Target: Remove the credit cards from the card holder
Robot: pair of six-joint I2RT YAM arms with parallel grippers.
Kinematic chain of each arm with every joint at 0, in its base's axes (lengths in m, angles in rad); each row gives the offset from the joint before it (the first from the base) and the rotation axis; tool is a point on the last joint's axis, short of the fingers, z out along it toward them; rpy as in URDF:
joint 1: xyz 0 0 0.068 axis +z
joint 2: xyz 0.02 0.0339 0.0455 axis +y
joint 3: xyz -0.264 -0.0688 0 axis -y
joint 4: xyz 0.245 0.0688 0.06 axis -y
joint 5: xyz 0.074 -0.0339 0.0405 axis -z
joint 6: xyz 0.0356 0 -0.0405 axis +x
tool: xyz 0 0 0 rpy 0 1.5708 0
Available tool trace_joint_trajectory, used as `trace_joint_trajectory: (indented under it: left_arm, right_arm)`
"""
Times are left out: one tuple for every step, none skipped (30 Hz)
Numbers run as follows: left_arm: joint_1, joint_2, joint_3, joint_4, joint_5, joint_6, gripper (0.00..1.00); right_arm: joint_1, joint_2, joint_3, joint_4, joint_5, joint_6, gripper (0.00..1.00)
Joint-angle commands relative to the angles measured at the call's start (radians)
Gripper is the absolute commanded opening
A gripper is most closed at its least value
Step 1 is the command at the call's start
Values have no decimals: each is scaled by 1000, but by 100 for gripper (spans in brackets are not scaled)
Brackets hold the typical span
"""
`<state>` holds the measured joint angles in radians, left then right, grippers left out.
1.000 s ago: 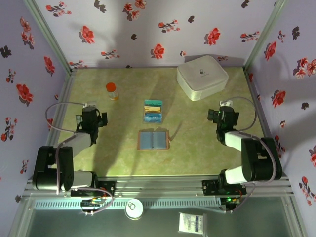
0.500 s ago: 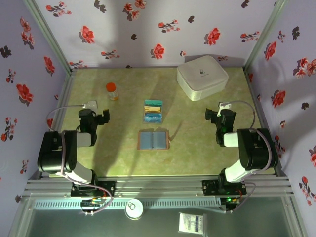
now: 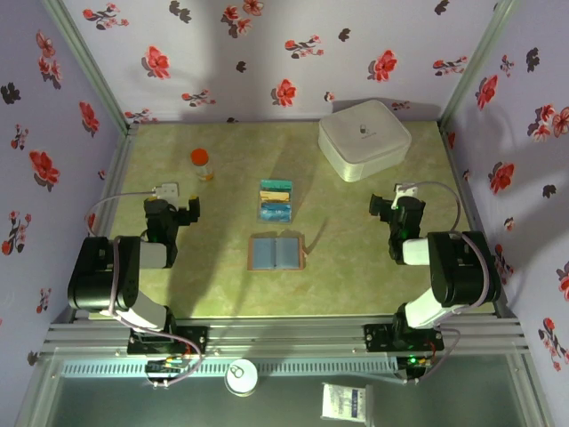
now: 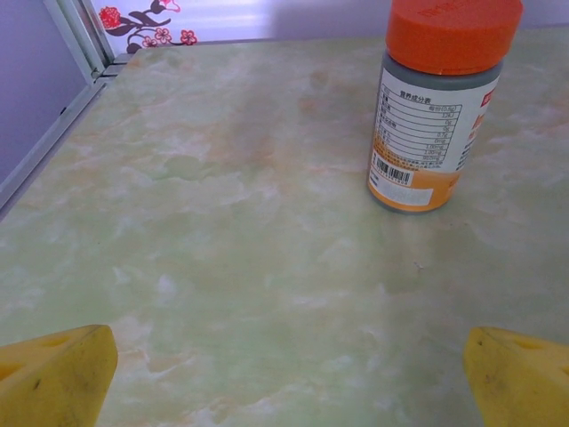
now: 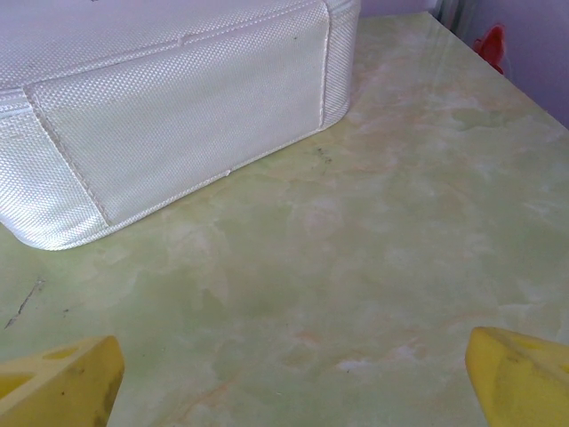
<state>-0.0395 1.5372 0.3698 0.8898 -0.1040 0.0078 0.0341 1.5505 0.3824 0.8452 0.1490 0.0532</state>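
Lilac floral walls (image 3: pixel 293 36), green marbled tabletop (image 3: pixel 222 289), alu frame posts (image 3: pixel 87 62)

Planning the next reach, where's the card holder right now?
Top view: the card holder lies open mid-table, directly on the near side of the credit cards.

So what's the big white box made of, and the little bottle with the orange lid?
The white box looks covered in matte woven fabric: a fine weave and stitched seams show. The bottle seems plastic, with a smooth orange lid and a glossy printed label.
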Motion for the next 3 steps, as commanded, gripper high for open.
trace_joint_trajectory:
  left_arm:
    - [1, 5, 0, 43, -22, 23, 100]
    - [2, 6, 0, 43, -22, 23, 100]
    - [2, 5, 0, 42, -22, 23, 100]
  right_arm:
    - [-7, 8, 11, 27, 2, 13, 99]
    - [-6, 4, 9, 29, 4, 13, 99]
    - [-7, 3, 6, 30, 5, 14, 99]
